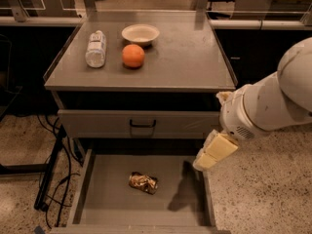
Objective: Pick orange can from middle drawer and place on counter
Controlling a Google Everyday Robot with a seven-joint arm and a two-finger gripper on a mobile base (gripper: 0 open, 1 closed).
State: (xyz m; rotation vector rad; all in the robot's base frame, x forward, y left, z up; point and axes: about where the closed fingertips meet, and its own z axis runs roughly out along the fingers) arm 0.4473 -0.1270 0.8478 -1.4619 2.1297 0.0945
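Observation:
The orange can [143,182], a wrinkly brown-and-gold foil packet, lies on the bare floor of the open middle drawer [105,199], near its centre. The counter [185,62] is the flat grey cabinet top above. My gripper [212,153], with cream-coloured fingers, hangs from the white arm over the drawer's right wall, to the right of the packet and above it. It holds nothing.
On the counter stand a lying clear plastic bottle [96,48], a round orange fruit [133,55] and a small white bowl [140,33]. A closed drawer front with a black handle [142,125] sits above the open drawer. Black cables [56,174] trail on the floor at left.

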